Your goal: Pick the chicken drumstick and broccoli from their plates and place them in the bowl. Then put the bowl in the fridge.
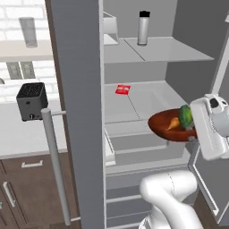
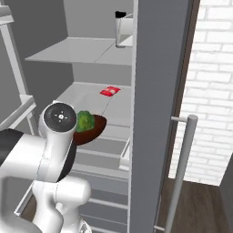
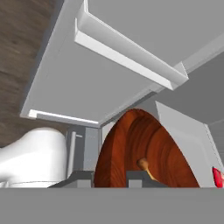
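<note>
In front of the robot, one tall grey fridge (image 1: 76,89) is standing open, its door edge-on and carrying a single long silver bar handle (image 1: 56,165). Pale grey shelves are showing inside: an upper shelf (image 1: 165,49) and a middle shelf (image 1: 147,100), with drawers below.

One glossy reddish-brown bowl (image 1: 163,125) is hanging level at the front edge of the middle shelf, beside the arm's wrist. Whether it is touching the shelf I cannot tell. In it are lying one dark green broccoli (image 1: 185,115) and one golden-orange chicken drumstick (image 1: 172,123), just beside each other. The right base view is showing the broccoli (image 2: 84,121) over the bowl's rim (image 2: 93,129) but hiding the drumstick behind the arm. The hand view is looking along the bowl's ringed inner wall (image 3: 140,148), with the drumstick's bone end (image 3: 143,164) poking up.

The gripper (image 3: 110,178) is sitting astride the bowl's rim, one dark finger on either side, evidently pinching it.

One silver bottle with a black cap (image 1: 143,27) is standing on the upper shelf, and one small red packet (image 1: 123,89) is lying flat on the middle shelf, well apart from the bowl.

Left of the fridge, a pale counter (image 1: 27,134) is running under a white brick wall, holding one black toaster (image 1: 32,101), with brown cabinets (image 1: 27,192) beneath. One glass (image 1: 28,31) is standing on a shelf above.
</note>
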